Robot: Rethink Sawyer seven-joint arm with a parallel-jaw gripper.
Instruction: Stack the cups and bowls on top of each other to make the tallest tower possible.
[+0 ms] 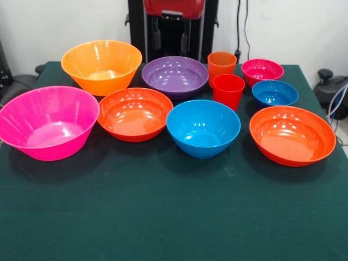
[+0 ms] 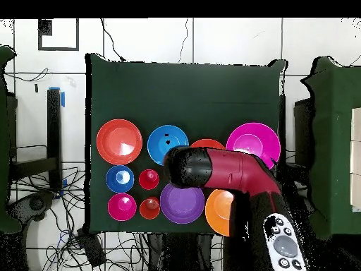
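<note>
Claw (image 1: 171, 38) raised (above bowls (image 1: 202, 128)), table (image 1: 163, 217) front open

No legible text, label, brand, number or sign is found in either view. The bowls (image 1: 202, 128) and cups (image 1: 228, 91) are shown as plain coloured plastic, with no printing to be made out. The green table cover (image 1: 163, 217) is unmarked. On the arm (image 2: 233, 173), in the overhead view, a grey panel of round buttons (image 2: 285, 243) is seen, but any marks on it are too small to be read.
</note>
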